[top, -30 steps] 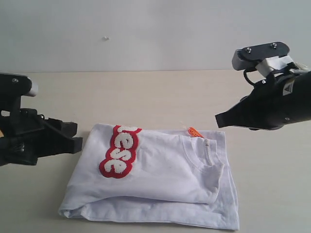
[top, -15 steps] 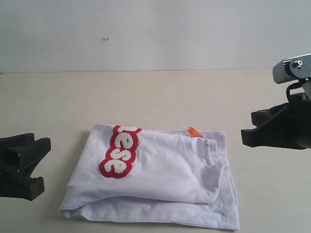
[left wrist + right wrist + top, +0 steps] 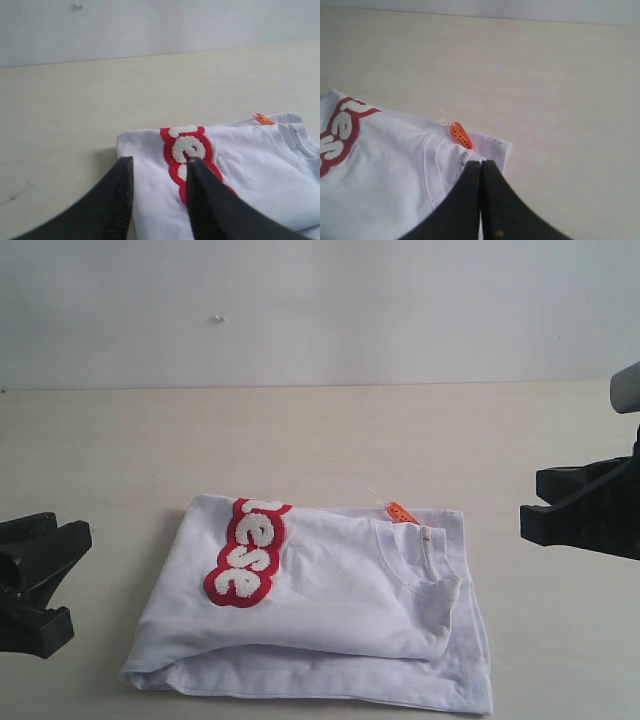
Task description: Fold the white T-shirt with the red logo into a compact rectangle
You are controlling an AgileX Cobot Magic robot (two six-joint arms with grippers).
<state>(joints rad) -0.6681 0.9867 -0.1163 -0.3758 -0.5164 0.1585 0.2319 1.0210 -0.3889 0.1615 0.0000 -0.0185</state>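
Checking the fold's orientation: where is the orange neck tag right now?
In the exterior view the orange neck tag lies on the white T-shirt's far edge, beside the collar, right of the red logo.

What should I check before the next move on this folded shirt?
1. The shirt lies flat on the table: ok.
2. Edges line up: not ok; the lower layer pokes out beyond the top fold at the near and right sides.
3. The logo faces up: ok, partly wrapped over the far edge.
4. The left gripper is empty: ok, jaws apart, nothing between.
5. The right gripper is empty: ok, shut on nothing.
6. Both grippers off the shirt: ok, one at each side in the exterior view.
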